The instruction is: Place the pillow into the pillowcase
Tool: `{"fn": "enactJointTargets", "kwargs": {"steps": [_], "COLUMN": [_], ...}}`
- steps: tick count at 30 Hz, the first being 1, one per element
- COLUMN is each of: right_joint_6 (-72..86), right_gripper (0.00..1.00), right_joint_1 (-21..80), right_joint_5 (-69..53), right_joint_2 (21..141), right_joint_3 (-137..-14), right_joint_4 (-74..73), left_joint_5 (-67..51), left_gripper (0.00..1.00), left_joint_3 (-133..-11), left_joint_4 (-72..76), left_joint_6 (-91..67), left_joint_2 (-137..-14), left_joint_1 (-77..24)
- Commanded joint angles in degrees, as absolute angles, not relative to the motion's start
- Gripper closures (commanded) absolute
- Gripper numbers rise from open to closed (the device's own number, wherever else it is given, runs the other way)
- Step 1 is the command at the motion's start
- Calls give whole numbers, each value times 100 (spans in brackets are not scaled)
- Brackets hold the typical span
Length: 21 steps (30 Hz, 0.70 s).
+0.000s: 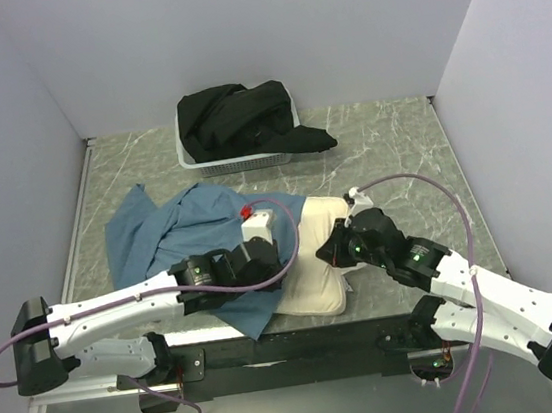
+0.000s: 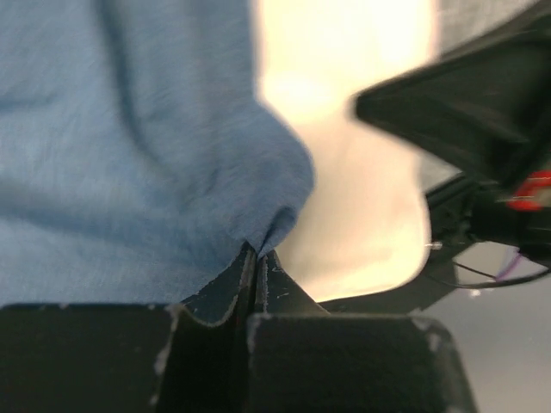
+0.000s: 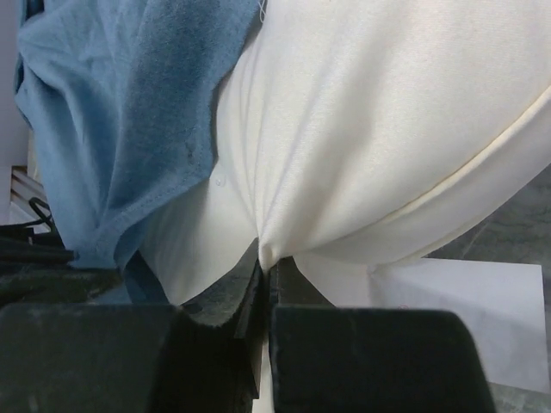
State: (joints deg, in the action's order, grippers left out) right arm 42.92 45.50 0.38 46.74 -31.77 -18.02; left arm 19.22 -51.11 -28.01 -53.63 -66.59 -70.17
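We have the pillow (image 1: 316, 267) at lower centre of the overhead view, flat on the table (image 1: 399, 141) near its front edge. Its left part is covered by the pillowcase (image 1: 173, 229), and the cream right part is bare. The blue pillowcase spreads crumpled toward centre left, with one flap trailing down to the table's front edge. Both arms meet over the pillow. The left gripper (image 1: 281, 262) comes in from lower left at the edge of the blue fabric, and the right gripper (image 1: 330, 250) reaches in from lower right at the cream side. In the left wrist view, the left gripper (image 2: 256, 258) is pinched tight on a fold of pillowcase (image 2: 129, 155), and the cloth puckers right at the fingertips. The bright pillow (image 2: 344, 172) sits just beside it on the right of that frame. In the right wrist view, the right gripper (image 3: 267, 267) is clamped on a bunched pinch of pillow (image 3: 387, 129), with creases fanning up from the closed fingers. The pillowcase (image 3: 112, 112) drapes down the left of that frame. At lower right a flat white rectangle (image 3: 456, 314) lies on the marbled surface below the pillow's seam. Further out, at upper centre of the overhead view, a white basket (image 1: 240, 158) stands against the back wall, with a black cloth (image 1: 245, 115) heaped in it and spilling over its right side.
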Motion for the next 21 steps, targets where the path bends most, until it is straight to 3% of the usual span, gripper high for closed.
{"fn": "enactJointTargets", "kwargs": {"steps": [1,2,4,6,10,16,21], "right_joint_6": [4140,4044,3973,3920,3850,3902,4377], "right_gripper": [90,80,71,47,21,14,18], "right_joint_1": [4536,4483,4334,3861,2858,1548,1037], "right_joint_5": [-88,-53,-114,-315,-888,-659,-959], "right_joint_2": [4693,4719,4764,4694,4509,4517,4097], "right_joint_3": [-3849,-4015,-4139,-4289,-4745,-5861,-5538], "right_joint_4": [-1362,-1467,-1660,-1731,-2089,-3092,-3217], "left_joint_5": [1722,1792,2151,2538,3592,3683,3534], "left_gripper": [99,99,99,99,99,99,99], "left_joint_3": [-6203,-6745,-7458,-8618,-9912,-10222,-10441], "left_joint_4": [-2355,-2486,-2802,-3362,-3814,-3139,-2883], "left_joint_6": [-4765,-4546,-4351,-4149,-4130,-4350,-4263], "left_joint_2": [-6698,-6662,-6671,-6767,-7048,-7031,-7346], "left_joint_1": [-7093,-7084,-7084,-7084,-6866,-6101,-5898]}}
